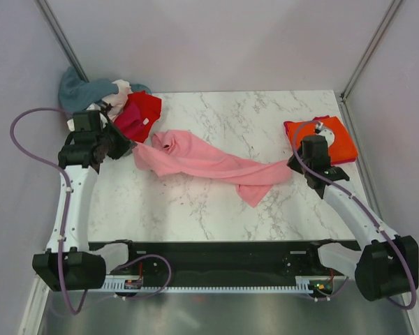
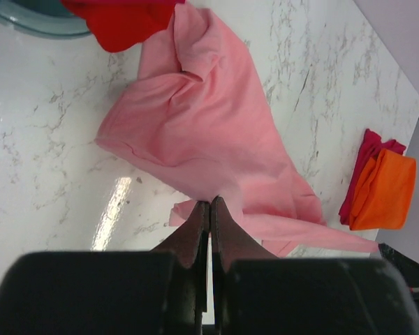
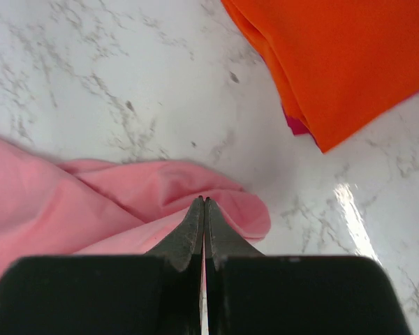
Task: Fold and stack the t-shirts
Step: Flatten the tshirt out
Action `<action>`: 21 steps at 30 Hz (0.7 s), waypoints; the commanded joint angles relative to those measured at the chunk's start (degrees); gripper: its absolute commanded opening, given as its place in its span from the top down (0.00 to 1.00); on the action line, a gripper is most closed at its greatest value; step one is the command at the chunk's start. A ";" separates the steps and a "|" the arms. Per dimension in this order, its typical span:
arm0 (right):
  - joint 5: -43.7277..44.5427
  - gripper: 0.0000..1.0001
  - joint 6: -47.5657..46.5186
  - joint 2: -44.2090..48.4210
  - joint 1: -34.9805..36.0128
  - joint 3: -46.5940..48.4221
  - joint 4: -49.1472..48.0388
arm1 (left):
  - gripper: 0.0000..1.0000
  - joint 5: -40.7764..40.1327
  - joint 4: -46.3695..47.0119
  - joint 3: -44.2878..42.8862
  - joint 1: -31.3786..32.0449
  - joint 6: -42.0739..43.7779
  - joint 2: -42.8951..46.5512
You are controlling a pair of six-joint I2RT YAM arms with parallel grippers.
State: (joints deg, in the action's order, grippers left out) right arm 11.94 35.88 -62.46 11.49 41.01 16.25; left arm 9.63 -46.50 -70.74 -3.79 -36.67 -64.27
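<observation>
Top view: pink t-shirt (image 1: 202,162) lies crumpled and drawn out on the marble tabletop (image 1: 195,209), directly left of the folded orange t-shirt (image 1: 332,139). Its long axis runs from just beside the orange t-shirt toward the unfolded heap (red t-shirt (image 1: 143,112), teal-grey t-shirt (image 1: 80,87)), which sits well apart from the orange t-shirt. The right claw (image 1: 294,163) is at the end nearest the orange t-shirt and the left claw (image 1: 123,148) at the opposite end, so each arm is nearer its own end.

Left wrist view: the fingers (image 2: 194,234) are pressed together with their tips on the pink hem, judged to be a pinch. The cloth extends to the right toward the orange t-shirt, which tops a magenta t-shirt (image 2: 363,174).

Right wrist view: the fingers are pressed together with a pink sliver between them. Bunched pink cloth lies at the tips, apart from the orange t-shirt's corner ahead.

Spreading the shirt flat calls for tension along this axis. No brand, label or writing is legible.
</observation>
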 commanded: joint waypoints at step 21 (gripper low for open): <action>-8.88 1.00 -4.23 18.76 -0.50 38.79 7.83 | 0.98 -0.66 7.12 -42.99 -3.41 -5.26 11.97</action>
State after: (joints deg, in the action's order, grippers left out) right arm 2.94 31.88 -47.16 11.33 81.25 23.05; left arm 10.63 -43.27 -115.52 -6.94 -39.97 -54.81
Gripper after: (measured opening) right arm 0.007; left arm 0.030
